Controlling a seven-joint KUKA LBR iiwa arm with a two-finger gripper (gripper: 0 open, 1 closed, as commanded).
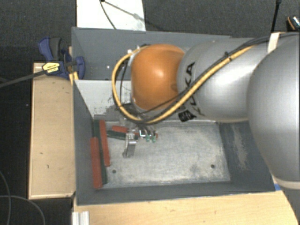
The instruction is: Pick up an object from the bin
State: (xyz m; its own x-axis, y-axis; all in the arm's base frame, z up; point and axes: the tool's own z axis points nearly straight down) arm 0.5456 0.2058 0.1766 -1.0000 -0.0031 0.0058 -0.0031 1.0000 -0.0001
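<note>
End effector (131, 143) hangs near red sticks (97, 162) by the left wall of the bin (187, 161); how open, I cannot tell.

The arm (234, 86) is rounded silver-grey with black lettering (191, 81). An orange dome (154, 76) caps its wrist, looped by yellow and black cables (115, 81).

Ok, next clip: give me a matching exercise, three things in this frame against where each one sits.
Things:
1. long red bars
2. short red and green pieces
3. orange wrist cover

Places:
A. on the floor, between the bars and the arm's tip
B. on the arm, over the far side of the bin
C. along the bin's left wall

Pairs: 1-C, 2-A, 3-B
</note>
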